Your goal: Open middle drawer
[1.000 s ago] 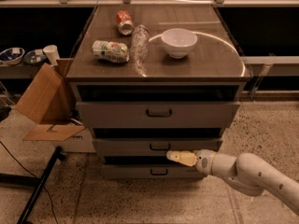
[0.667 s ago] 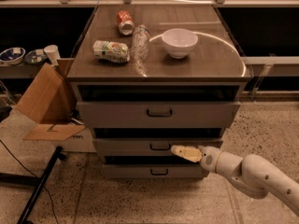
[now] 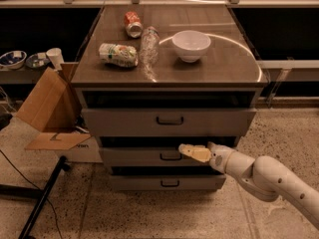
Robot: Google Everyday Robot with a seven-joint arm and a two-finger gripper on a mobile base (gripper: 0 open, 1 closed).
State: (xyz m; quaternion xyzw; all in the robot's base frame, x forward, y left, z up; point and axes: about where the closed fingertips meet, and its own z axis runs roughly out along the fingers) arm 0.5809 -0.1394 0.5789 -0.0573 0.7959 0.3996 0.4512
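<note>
The middle drawer [image 3: 134, 157] is the second of three grey drawers in the cabinet, with a small dark loop handle [image 3: 170, 156] at its centre. It sticks out a little from the cabinet body, less than the top drawer. My gripper [image 3: 186, 151] comes in from the lower right on a white arm. Its cream fingers lie just to the right of the handle and slightly above it, at the drawer's upper edge.
The top drawer [image 3: 169, 121] stands out furthest and the lowest drawer [image 3: 169, 183] is below. On the cabinet top lie a white bowl [image 3: 191, 45], a clear bottle [image 3: 149, 45], a red can [image 3: 133, 24] and a green-white packet [image 3: 118, 54]. An open cardboard box [image 3: 47, 108] stands at the left.
My gripper has moved a little up and left along the middle drawer front, closer to the handle. The drawers look the same.
</note>
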